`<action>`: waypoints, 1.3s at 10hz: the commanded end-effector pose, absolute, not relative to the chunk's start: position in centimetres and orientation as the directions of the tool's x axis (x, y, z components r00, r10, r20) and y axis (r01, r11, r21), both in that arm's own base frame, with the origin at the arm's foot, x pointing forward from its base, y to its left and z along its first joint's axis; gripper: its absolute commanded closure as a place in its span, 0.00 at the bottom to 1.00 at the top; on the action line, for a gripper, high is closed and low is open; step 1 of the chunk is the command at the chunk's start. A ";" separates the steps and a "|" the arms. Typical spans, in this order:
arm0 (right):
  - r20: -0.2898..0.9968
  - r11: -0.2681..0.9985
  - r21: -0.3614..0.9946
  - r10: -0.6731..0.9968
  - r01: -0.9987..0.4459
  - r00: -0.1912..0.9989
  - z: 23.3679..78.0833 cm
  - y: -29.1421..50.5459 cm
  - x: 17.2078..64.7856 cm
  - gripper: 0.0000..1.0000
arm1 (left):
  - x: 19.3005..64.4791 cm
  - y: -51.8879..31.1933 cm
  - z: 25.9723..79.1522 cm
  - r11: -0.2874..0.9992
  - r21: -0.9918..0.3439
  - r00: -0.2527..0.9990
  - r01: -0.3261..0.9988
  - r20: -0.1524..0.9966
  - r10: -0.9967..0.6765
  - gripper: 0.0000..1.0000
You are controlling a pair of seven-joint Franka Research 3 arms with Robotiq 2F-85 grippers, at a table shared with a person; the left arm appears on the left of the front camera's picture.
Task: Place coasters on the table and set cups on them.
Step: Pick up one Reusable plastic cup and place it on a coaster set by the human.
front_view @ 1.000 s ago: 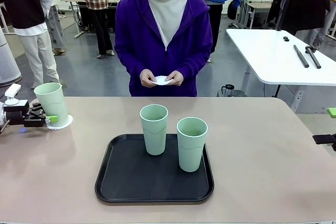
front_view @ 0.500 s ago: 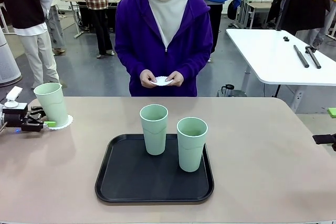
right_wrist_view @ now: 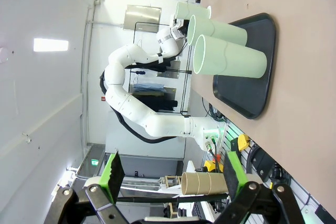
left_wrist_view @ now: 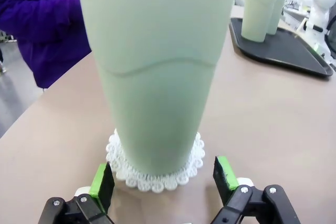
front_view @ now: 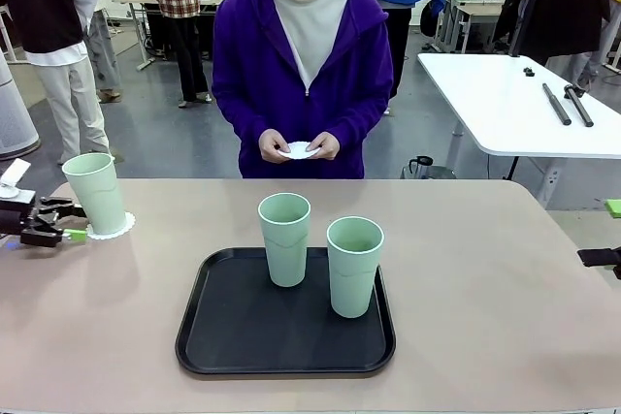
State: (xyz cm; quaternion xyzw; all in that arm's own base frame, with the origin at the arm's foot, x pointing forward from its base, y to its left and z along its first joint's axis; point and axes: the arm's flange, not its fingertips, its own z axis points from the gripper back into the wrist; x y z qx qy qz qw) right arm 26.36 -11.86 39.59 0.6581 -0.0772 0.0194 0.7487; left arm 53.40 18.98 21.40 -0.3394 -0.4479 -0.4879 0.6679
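While the left end effector (left_wrist_view: 164, 181) is hanging wide open with nothing in it, the first cup (front_view: 96, 192) is standing upright on its coaster (front_view: 120, 226) at the far left of the worktop (front_view: 505, 288). It's right in front of the green pads (left_wrist_view: 102, 182) and, as far as I can tell from the wrist view, not touching them. So that one's looking done.

Two more are sitting upright on the black tray (front_view: 233, 336) mid-worktop, long axes pointing straight up, so I'm guessing a sideways grab around the body is what's coming. The middle cup (front_view: 285, 238) is sitting nearer the left arm, off to its right. The right-hand cup (front_view: 355, 265) is sitting nearer the right end effector (right_wrist_view: 170, 182), which is also gaping wide and empty.

Snag: the person's hands (front_view: 275, 145) are holding the spare coaster (front_view: 300, 150) beyond the far edge, so no free one is waiting on the worktop yet.
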 end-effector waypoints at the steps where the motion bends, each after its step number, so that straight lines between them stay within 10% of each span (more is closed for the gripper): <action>1: 0.146 0.122 0.983 -0.079 -0.136 0.986 39.8 -11.9 26.4 0.00 | 51.5 19.9 23.6 0.328 0.002 0.144 0.945 0.896 -0.420 0.00; 13: 0.146 0.122 0.983 -0.079 -0.136 0.986 39.8 -11.9 26.4 0.00 | 37.1 7.9 50.2 0.517 0.071 0.405 0.853 0.535 -0.741 0.00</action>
